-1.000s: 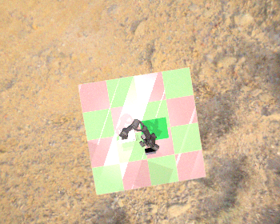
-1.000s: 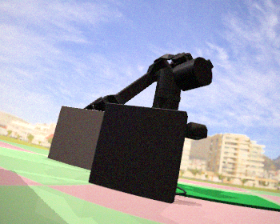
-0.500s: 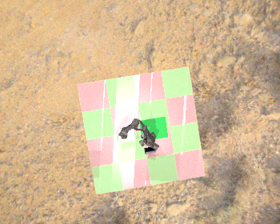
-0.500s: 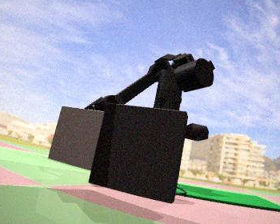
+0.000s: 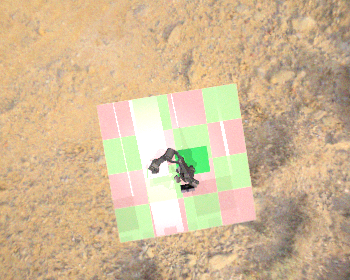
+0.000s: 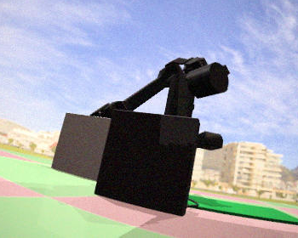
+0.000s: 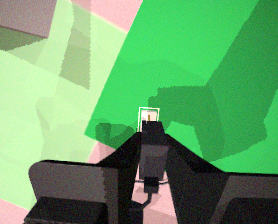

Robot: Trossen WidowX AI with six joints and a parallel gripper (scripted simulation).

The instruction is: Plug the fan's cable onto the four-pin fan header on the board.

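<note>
My gripper is shut on the cable's dark plug in the wrist view. The plug's black front end overlaps the near part of the white-rimmed fan header. A tan pin still shows inside the header's far part. The header is near a corner of the green board. I cannot tell the plug's height over the header or whether they touch. The thin cable bends away from the plug's rear. The black box hides the fingers in the exterior view, and they are too small to make out in the top view.
A large black box stands in the foreground of the exterior view, with a grey-brown box beside it. A grey block shows at the wrist view's upper left. Shadows fall over the board and the checkered pink and green surface.
</note>
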